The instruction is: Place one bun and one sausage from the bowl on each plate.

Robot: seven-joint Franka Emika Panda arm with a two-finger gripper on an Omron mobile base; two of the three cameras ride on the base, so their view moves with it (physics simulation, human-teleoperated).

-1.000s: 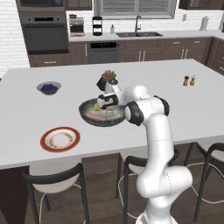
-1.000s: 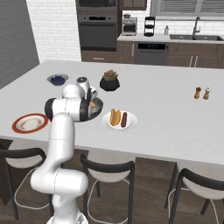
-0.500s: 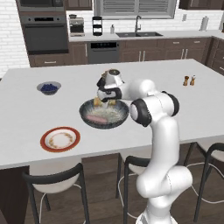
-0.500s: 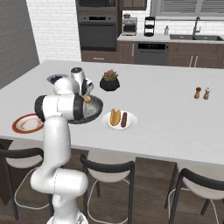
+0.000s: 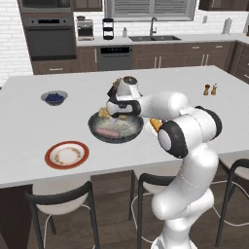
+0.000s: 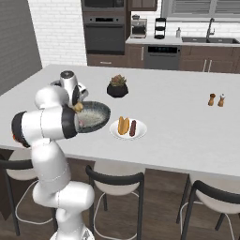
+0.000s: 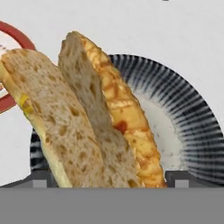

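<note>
My gripper (image 5: pixel 115 109) hangs over the large dark bowl (image 5: pixel 97 132), shut on a split bun (image 7: pixel 83 118) that is held a little above the bowl's pale inside (image 7: pixel 164 131). The bun (image 6: pixel 78 107) shows beside the hand (image 6: pixel 75 96), over the bowl (image 6: pixel 96 115). A pink sausage (image 5: pixel 108 131) lies in the bowl. To the bowl's left lies a red-rimmed plate (image 5: pixel 66 154) with nothing on it; its rim (image 7: pixel 8 39) shows in the hand view. To its right, a white plate (image 6: pixel 128 128) carries a bun and a sausage.
A small bowl of blue berries (image 5: pixel 54 97) sits at the far left of the island. A black pot with a plant (image 6: pixel 117 87) stands behind the big bowl. Salt and pepper shakers (image 6: pixel 216 100) stand far right. Stools line the near edge.
The arm's elbow has swung out and down toward the near edge. The hand has stayed over the bowl and risen slightly with the bun.
</note>
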